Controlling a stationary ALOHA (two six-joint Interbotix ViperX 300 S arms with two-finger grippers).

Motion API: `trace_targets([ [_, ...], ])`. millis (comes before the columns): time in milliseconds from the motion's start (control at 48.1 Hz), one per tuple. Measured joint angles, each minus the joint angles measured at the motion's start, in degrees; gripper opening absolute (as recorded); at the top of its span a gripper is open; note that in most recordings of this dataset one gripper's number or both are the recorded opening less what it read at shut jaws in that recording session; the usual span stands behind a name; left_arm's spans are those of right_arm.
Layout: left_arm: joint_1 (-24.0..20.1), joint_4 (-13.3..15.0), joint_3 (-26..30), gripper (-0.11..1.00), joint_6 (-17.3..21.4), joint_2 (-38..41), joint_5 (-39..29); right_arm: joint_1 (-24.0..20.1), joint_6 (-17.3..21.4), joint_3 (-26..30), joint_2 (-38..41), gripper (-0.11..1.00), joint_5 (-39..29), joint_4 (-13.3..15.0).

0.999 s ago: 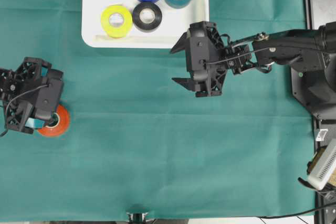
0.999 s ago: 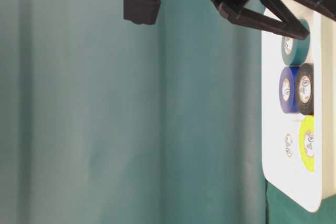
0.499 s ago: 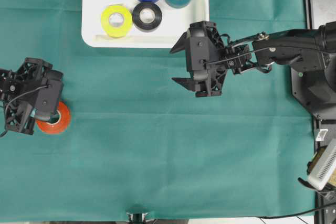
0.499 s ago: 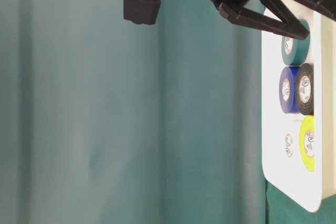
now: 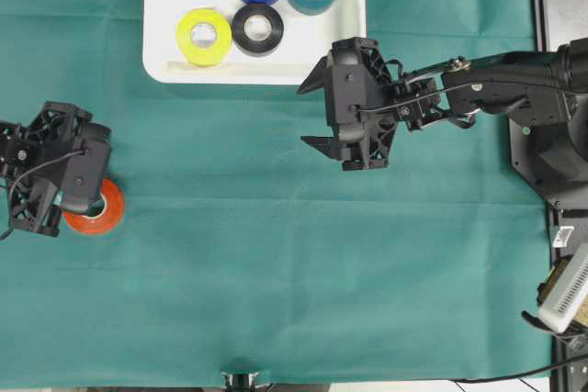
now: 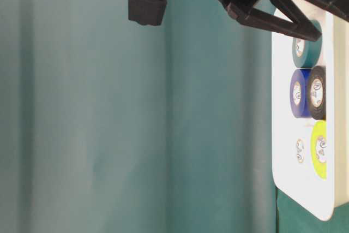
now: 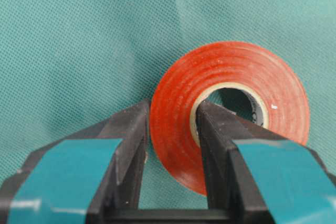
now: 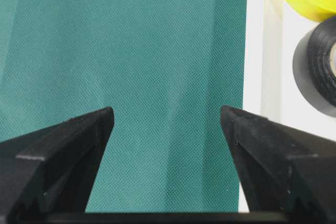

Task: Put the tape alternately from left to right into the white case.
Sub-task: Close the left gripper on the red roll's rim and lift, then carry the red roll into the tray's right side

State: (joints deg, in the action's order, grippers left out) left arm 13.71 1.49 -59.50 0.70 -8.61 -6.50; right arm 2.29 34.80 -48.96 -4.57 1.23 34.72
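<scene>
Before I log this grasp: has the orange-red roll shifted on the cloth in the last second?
Yes. The orange-red roll lies slightly nearer the white case than before, with the left gripper shut on it.

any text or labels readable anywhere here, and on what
No text can be read.
Small printed marks on the inner core labels of the blue roll, black roll, teal roll, white roll and yellow roll: too small and blurred.
Orange-red roll: no print visible.

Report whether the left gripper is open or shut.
Shut: the left gripper pinches the orange-red roll's wall, one finger inside its core.
</scene>
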Motion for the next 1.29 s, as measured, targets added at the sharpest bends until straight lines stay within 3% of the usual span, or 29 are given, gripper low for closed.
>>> trace_targets([
  [728,0.70,0.00,2.99,0.25,0.18,-8.26,-2.90,-0.53,0.00,0.00,0.00,0.87,0.00,0.09],
  [978,-3.69,0.09,3.60,0.25,0.44,-8.26,-2.81,-0.70,0.00,-0.09,0.00,0.87,0.00,0.09],
  [1290,-12.22,0.00,7.03,0.25,1.14,-6.15,-2.72,-0.88,0.00,-0.09,0.00,0.87,0.00,0.00],
])
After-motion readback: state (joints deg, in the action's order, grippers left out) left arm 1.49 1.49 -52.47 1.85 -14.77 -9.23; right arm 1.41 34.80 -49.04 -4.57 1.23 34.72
